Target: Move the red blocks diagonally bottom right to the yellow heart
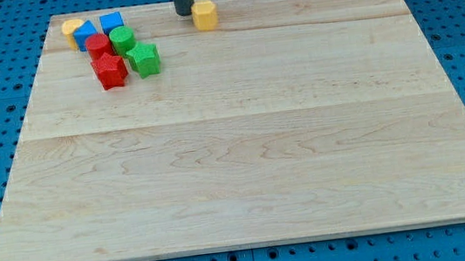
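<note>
My tip (pixel 184 12) rests at the far edge of the desk (pixel 263 171), just left of a yellow block (pixel 204 14) and almost touching it; there is no pincer on this arm, only the rod, so nothing is open, closed or held. The red blocks, one (pixel 99 46) just far of the other (pixel 110 71), sit in the far-left cluster, well left of my tip; two green blocks (pixel 122 39) (pixel 144 60) press on their right, two blue (pixel 84 34) (pixel 111 23) and a second yellow (pixel 71 27) lie beyond. Which yellow is the heart I cannot tell. The risk: the reds are hemmed in, so a push toward the near right would likely drag the greens along, or split the reds; a careless start could also knock the yellow beside my tip. No containers are in view.
</note>
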Controlling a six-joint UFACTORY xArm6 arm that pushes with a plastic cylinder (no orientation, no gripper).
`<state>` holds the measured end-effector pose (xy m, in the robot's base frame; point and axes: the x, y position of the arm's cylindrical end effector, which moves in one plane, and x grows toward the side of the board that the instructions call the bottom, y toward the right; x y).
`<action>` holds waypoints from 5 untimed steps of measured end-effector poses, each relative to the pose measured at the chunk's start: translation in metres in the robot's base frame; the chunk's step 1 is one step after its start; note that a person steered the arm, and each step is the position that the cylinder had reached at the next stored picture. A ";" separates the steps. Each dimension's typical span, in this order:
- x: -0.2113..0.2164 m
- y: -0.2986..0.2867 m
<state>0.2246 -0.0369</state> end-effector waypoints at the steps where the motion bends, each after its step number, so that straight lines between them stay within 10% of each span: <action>1: 0.032 0.033; 5: -0.033 -0.174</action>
<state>0.1920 -0.2112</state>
